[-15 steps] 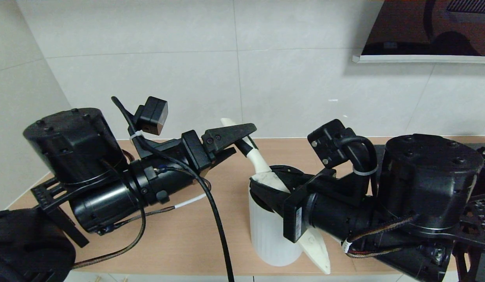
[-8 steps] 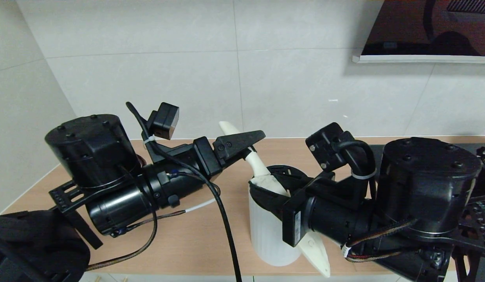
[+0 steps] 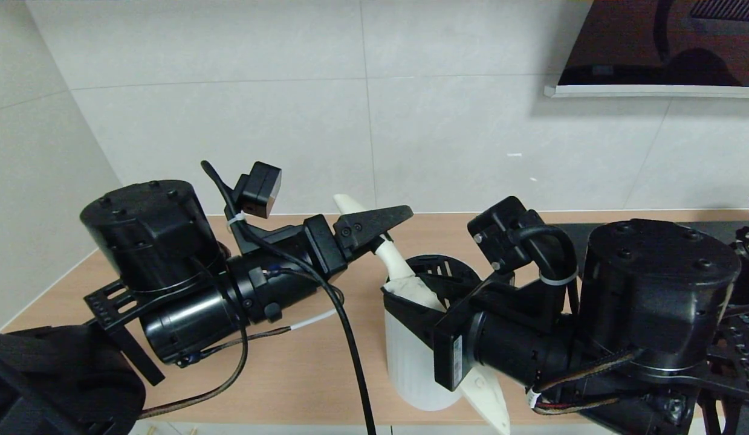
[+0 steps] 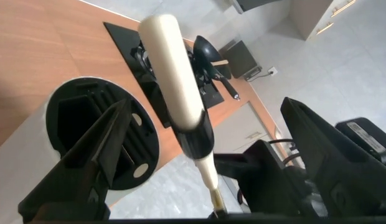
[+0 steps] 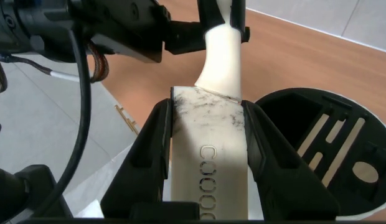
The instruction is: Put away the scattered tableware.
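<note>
Left gripper (image 4: 205, 106) shifted toward 3 o'clock, open astride white utensil (image 3: 399, 261) handle | right gripper (image 5: 208, 106) clamps its blade | utensil slants across holder (image 3: 407, 362), not yet stowed

spatula (image 3: 391, 257), right end effector (image 3: 419, 289) overhang holder (image 3: 407, 362); far slots reachable.

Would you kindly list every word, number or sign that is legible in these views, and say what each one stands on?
No text reads clearly.
White utensil: a row of embossed rounded marks on its flat blade, partly cut off; not legible as a word.
Small label on the right arm's wrist: too small to read.
Ribbed holder: no print visible.
</note>
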You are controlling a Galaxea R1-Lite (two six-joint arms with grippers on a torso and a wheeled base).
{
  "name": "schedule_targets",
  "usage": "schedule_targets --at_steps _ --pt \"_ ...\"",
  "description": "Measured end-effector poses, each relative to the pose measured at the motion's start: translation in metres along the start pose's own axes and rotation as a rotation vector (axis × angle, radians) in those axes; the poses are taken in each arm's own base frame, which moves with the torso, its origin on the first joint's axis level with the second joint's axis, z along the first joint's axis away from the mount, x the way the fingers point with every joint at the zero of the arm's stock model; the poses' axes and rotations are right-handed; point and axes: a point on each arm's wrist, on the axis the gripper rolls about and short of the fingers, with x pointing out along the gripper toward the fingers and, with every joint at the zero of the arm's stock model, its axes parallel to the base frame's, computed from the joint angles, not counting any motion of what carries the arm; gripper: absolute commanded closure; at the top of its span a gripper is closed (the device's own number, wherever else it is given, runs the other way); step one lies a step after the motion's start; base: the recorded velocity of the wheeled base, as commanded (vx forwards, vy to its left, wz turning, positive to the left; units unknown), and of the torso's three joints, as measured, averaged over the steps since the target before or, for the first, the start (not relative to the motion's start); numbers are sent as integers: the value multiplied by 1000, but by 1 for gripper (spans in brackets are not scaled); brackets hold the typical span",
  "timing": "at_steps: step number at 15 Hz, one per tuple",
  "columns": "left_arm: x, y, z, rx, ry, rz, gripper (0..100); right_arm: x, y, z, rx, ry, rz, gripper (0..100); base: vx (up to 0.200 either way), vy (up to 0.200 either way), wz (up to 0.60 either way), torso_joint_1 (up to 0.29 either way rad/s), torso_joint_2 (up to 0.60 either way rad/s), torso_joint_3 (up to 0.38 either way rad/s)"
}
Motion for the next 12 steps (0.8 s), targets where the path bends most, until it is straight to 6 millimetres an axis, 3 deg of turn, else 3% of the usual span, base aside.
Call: schedule_targets --at_steps 12 --pt "1 -1 0 1 -1 -4 100 0 0 0 -1 -1 0 100 0 0 0 0 0 0"
